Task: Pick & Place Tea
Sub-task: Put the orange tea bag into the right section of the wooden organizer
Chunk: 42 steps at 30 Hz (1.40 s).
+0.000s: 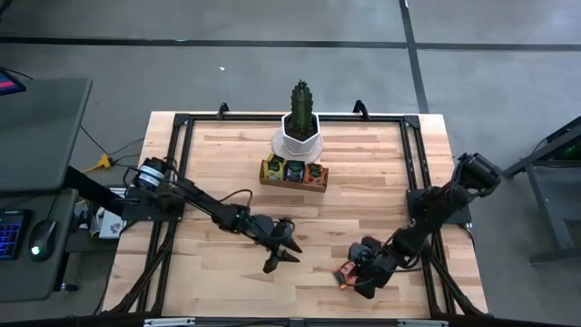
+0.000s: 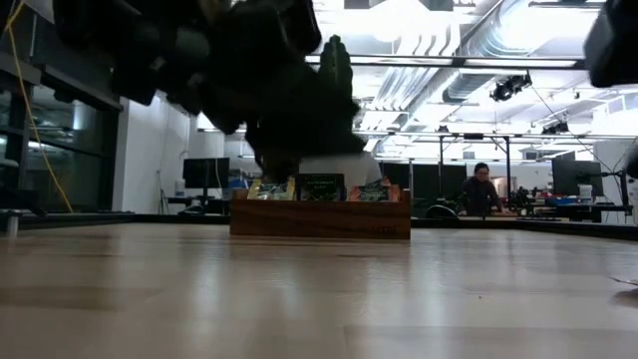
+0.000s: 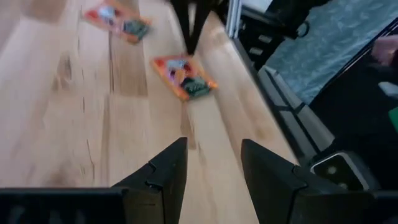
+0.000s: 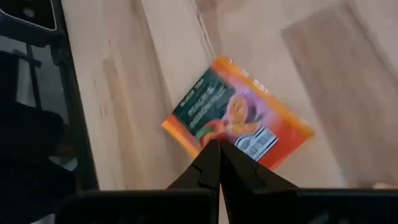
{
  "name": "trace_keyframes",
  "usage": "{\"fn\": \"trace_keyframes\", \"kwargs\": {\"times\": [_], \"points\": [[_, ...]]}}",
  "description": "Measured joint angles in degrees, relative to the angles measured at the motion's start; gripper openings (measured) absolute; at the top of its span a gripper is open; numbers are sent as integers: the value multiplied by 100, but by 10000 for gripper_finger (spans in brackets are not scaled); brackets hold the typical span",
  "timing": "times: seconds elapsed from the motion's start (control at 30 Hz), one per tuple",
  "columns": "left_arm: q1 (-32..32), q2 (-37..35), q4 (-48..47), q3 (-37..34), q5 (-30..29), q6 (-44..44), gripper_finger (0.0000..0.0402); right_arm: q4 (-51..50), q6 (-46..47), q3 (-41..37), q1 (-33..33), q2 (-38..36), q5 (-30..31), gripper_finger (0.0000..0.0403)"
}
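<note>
An orange-red tea sachet [image 4: 239, 118] with a green label lies toward the table's near edge, just right of the middle. My right gripper [image 4: 219, 145] is shut, and its tips meet at that sachet's near edge. A second orange sachet [image 3: 118, 20] lies beyond the first sachet [image 3: 185, 76]. My left gripper [image 3: 213, 163] is open above bare wood at the table's near middle [image 1: 282, 252] and holds nothing. More sachets stand upright in the brown wooden tray [image 1: 293, 173] by the far edge. My right gripper has its shut fingers [image 4: 208, 163] on the near edge of the orange sachet [image 4: 205, 138], coming slanting down from the table's right. The fingers hide the place of contact, so pinch or press cannot be told. The sachet looks flat, at or just over the table.
A white pot with a green plant [image 1: 299, 133] stands just behind the tray [image 2: 319, 215]. A black frame rail [image 3: 273, 87] runs along the table's edges. Bare wood lies between the grippers and the tray. A person [image 2: 480, 189] sits far off in the room.
</note>
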Motion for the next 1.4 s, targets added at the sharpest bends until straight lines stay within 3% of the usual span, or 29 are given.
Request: {"fn": "trace_keyframes", "kwargs": {"times": [0.37, 0.77, 1.13, 1.4], "points": [[-1, 354, -65, 191, 195, -411, 149, 553, 769, 20, 259, 702, -92, 0], [-1, 373, -855, 190, 289, -1181, 149, 2090, 1283, 57, -713, 1642, -256, 0], [43, 373, -1077, 190, 37, -1880, 149, 2449, 707, 18, -1432, 1680, 113, 0], [157, 533, -928, 211, -198, -2489, 149, 2566, 533, 14, -1576, 1696, 189, 0]]}}
